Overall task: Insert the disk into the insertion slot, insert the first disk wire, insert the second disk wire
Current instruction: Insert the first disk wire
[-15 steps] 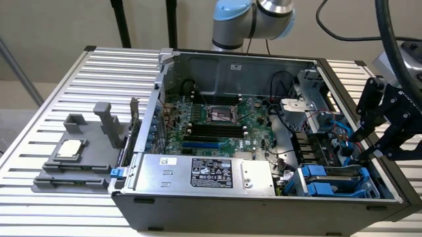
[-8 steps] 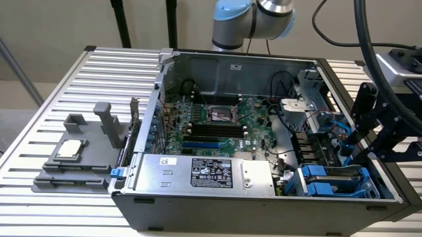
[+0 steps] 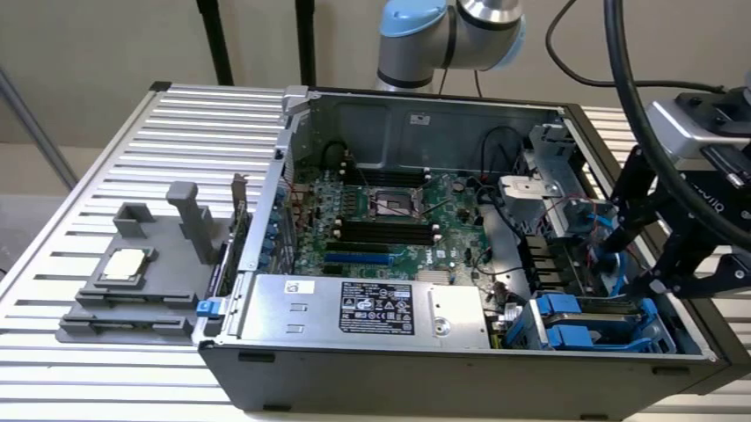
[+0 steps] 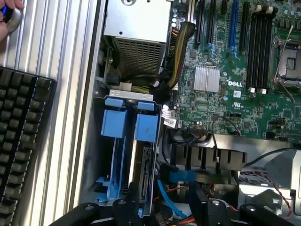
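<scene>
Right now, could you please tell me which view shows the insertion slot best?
The wrist view looks straight down into the insertion slot. The exterior view catches the insertion slot obliquely at its lower right.

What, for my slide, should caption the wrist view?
Blue-tabbed slot beside the motherboard; keyboard on the slatted table.

On my feed, the arm (image 3: 452, 31) at the top of the exterior view is a silver-grey tube with a rounded light blue joint cap (image 3: 411, 18). Thick black cables (image 3: 618, 70) curve through the upper right of that frame. Below them I see a pale grey box housing (image 3: 692, 119) with a black top. Under it is the end effector (image 3: 657, 264), built of matte black bars and angular links with faint pale lettering. In the wrist view its black body carries round bolt heads (image 4: 215, 204).
</scene>
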You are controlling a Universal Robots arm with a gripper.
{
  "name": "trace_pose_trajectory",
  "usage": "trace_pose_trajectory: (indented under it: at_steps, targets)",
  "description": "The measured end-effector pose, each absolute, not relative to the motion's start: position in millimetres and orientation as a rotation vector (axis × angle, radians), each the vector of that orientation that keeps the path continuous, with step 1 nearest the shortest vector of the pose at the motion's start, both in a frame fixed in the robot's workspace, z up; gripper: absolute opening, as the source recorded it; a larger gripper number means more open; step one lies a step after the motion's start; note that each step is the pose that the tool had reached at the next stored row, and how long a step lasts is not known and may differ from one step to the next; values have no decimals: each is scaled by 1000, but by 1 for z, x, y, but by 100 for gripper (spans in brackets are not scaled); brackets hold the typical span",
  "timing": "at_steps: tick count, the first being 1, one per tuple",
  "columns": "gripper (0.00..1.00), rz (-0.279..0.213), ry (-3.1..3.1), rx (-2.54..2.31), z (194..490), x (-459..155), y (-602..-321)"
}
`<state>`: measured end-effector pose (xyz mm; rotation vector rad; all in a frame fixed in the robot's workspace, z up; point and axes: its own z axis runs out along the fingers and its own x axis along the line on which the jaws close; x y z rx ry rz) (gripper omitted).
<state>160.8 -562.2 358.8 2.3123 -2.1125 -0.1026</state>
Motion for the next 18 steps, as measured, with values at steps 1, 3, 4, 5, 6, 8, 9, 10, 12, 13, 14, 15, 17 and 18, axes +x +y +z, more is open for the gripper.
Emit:
trace_pose_trajectory:
  at_steps: [1,3,4,5,6,8,9,10,12,13,14,15,17,18]
  targets:
    - [55,-102,-2109,2315,359,160,-562]
    - [55,-102,-2106,2318,359,159,-565]
    - [55,-102,-2105,2319,359,159,-567]
    - [55,-102,-2104,2320,359,159,-570]
    - [55,-102,-2104,2320,359,159,-572]
    - [55,-103,-2103,2320,358,159,-578]
    - [55,-103,-2103,2320,358,159,-580]
    - [55,-104,-2103,2320,358,159,-583]
    - [55,-108,-2102,2320,357,159,-587]
    - [55,-111,-2102,2321,357,159,-588]
    - [55,-114,-2103,2322,356,159,-590]
    - [55,-118,-2104,2324,356,160,-591]
    - [55,-128,-2107,2328,356,161,-592]
    - [55,-132,-2108,2330,356,162,-593]
